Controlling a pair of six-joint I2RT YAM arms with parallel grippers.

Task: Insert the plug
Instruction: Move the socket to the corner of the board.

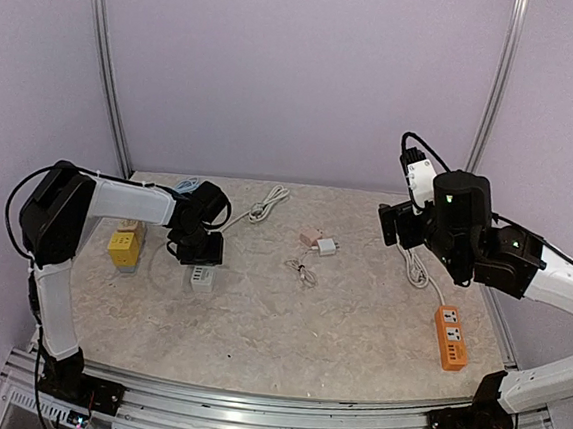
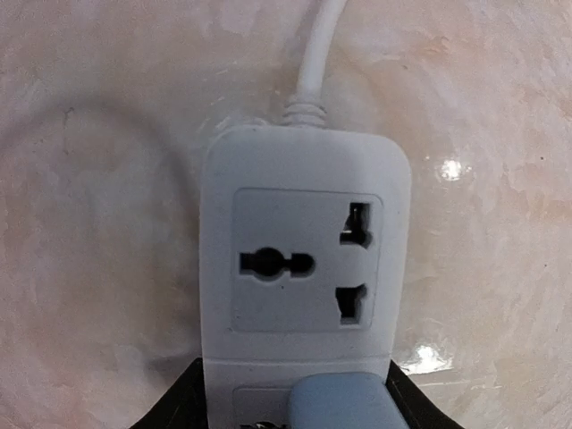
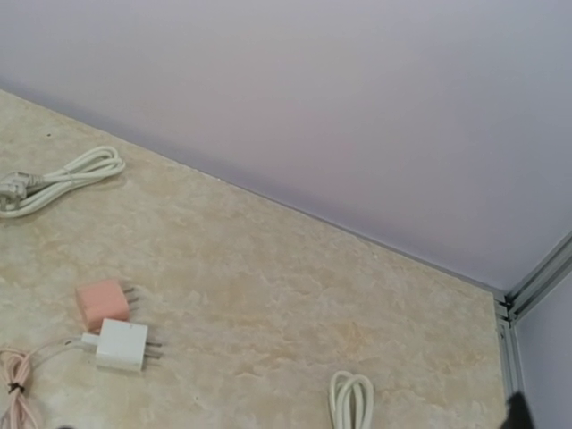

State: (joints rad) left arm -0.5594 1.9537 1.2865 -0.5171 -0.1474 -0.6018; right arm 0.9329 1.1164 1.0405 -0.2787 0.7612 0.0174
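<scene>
My left gripper [image 1: 198, 257] is lowered onto a white power strip [image 2: 304, 161]. Its black fingers [image 2: 179, 404] press against the strip's two long sides. A light blue plug [image 2: 344, 402] sits between them over the nearer socket; its pins are hidden. The farther socket [image 2: 304, 261] is free. A pink plug [image 3: 101, 302] and a white plug [image 3: 121, 344] with a thin pink cable lie loose mid-table, pins pointing right. My right gripper [image 1: 394, 226] hangs open above the table's right side, holding nothing, well apart from both plugs.
An orange power strip [image 1: 449, 337] lies at the right with its white cord [image 3: 350, 398] running back. A yellow power strip [image 1: 123, 247] stands at the left by my left arm. A coiled white cable [image 3: 63, 179] lies at the back. Purple walls enclose the table.
</scene>
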